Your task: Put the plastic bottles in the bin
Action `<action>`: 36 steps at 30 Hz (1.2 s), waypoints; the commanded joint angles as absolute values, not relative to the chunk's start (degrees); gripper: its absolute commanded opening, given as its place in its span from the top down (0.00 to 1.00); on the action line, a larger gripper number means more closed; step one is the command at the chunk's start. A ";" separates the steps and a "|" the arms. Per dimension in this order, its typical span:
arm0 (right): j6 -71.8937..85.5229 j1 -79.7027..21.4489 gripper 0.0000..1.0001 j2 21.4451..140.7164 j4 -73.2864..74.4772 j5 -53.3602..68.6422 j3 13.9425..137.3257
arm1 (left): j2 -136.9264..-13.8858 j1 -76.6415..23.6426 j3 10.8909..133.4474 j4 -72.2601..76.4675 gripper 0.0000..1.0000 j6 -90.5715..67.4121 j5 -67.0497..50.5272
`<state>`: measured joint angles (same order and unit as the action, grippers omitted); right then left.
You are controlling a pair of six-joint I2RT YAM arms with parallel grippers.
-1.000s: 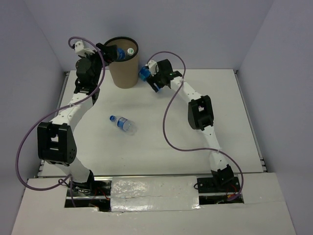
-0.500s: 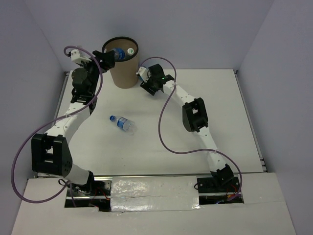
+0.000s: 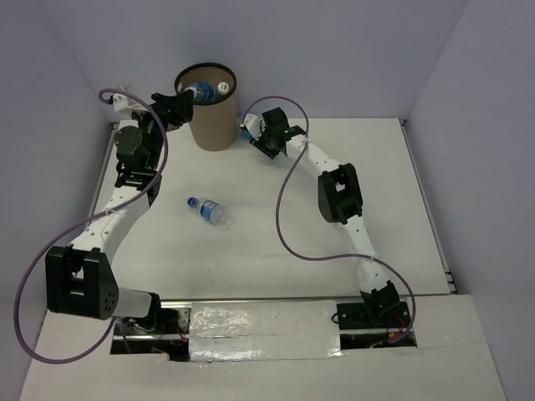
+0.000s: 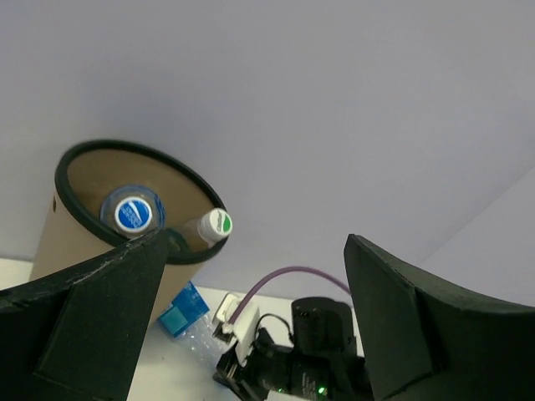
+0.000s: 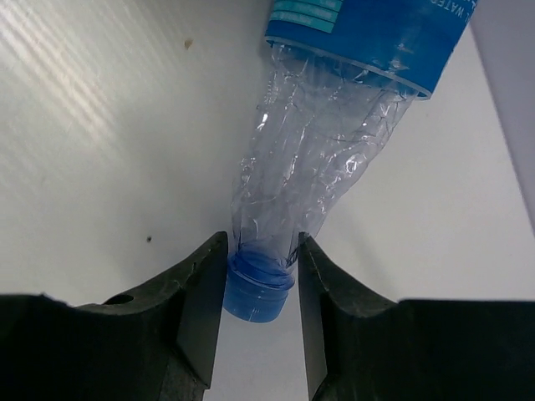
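The tan bin with a black rim stands at the back of the table. Two plastic bottles stick up inside it, one with a blue cap and one with a green cap. My left gripper is open and empty, just left of the bin's rim. My right gripper is low on the table right of the bin, shut on the neck of a crumpled blue-label bottle. Another small bottle lies loose at mid-table.
Grey walls close in the back and both sides. The bin's wall is right by my left finger. A purple cable loops along the right arm. The white table has raised edges left and right.
My right gripper has closed on the bottle's neck by the bin. My left arm has drawn back leftward from the bin's mouth, still open.
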<state>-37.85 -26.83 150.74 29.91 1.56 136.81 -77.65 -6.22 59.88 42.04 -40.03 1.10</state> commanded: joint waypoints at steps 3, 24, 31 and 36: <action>-33.41 -21.80 0.90 141.42 33.39 9.99 131.04 | -81.55 -6.06 60.02 45.09 0.00 -47.01 -4.30; -19.78 -13.10 0.95 107.06 26.02 40.78 98.01 | -108.10 -19.25 82.52 33.31 0.01 -57.56 -9.67; -19.34 -13.10 0.95 101.52 25.05 44.38 93.09 | -114.08 -20.21 88.41 30.85 0.01 -58.19 -10.46; -19.42 -13.18 0.95 99.67 25.22 45.53 92.11 | -114.70 -20.92 90.00 29.53 0.01 -57.13 -9.93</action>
